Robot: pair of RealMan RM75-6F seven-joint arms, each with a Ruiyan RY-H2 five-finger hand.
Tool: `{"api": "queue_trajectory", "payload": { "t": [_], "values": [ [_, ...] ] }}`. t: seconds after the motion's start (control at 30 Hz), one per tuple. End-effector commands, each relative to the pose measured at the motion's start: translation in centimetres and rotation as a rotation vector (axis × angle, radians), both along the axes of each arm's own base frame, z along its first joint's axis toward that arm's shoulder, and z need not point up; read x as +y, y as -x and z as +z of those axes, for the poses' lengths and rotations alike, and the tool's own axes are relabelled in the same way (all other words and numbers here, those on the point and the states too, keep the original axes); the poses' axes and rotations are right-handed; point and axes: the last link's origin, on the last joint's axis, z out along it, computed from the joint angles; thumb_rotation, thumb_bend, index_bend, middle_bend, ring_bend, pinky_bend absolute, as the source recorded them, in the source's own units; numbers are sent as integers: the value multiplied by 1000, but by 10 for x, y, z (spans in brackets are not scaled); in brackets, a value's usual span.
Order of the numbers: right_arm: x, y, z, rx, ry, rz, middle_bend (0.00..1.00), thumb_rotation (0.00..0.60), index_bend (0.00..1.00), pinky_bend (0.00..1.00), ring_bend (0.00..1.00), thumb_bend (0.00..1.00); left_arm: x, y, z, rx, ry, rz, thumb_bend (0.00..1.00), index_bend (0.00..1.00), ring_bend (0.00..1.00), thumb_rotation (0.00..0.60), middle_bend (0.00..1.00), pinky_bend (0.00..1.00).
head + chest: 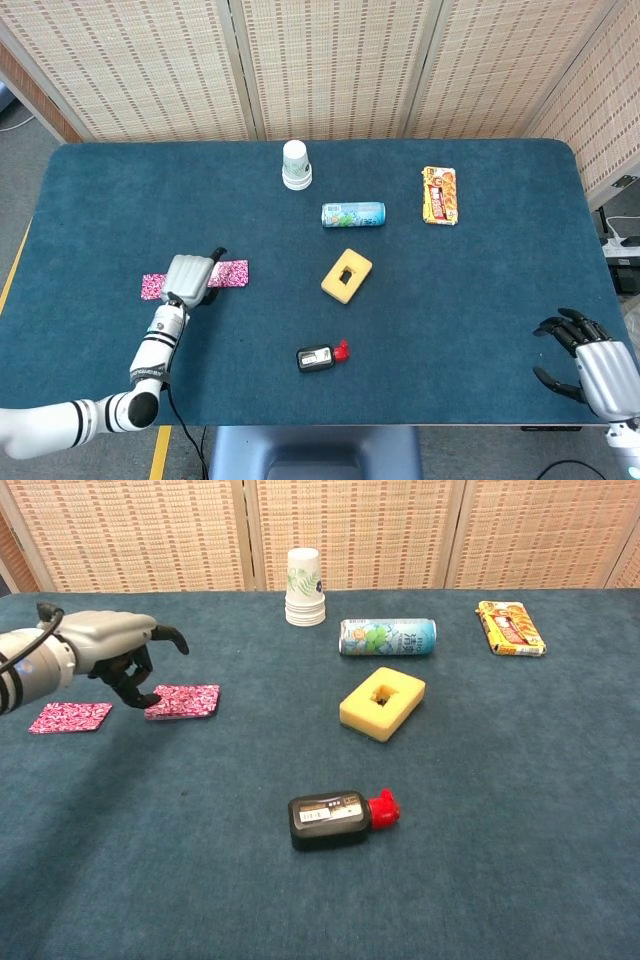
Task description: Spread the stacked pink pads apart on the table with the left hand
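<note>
left hand (110,645) hovering over left edge of pink pad stack (184,701), fingers (135,685) curled, apart, gripping nothing | single pink pad (70,716) lying apart, further left on table (480,820) | right hand (590,365) hovering open at table edge | paper cups (305,585) standing nested

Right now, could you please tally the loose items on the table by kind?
Pink pads: 2
Paper cup stack: 1
Drink can: 1
Snack packet: 1
Yellow sponge block: 1
Black bottle with red cap: 1
Total: 7
</note>
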Motion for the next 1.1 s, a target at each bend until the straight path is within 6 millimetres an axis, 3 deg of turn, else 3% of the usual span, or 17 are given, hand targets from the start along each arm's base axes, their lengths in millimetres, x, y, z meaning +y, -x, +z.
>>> {"api": "queue_trajectory", "payload": {
  "t": [0.03,0.57,0.9,1.1],
  "values": [
    [0,0,0,0,-1,1,335,600,399,306,187,93,5,-7,-12,36,15,0,354,189,895,600,800,810],
    [0,0,0,-1,-3,1,335,600,399,306,187,93,9,-12,-35,53,65,82,351,78,894,600,767,809],
    [0,0,0,-1,-5,2,335,600,399,306,187,93,12,-11,-42,41,48,115,338,220,896,600,776,812],
    [0,0,0,0,-5,3,335,600,399,306,187,92,13,-12,-46,25,45,132,339,227,895,600,775,813]
  ]
}}
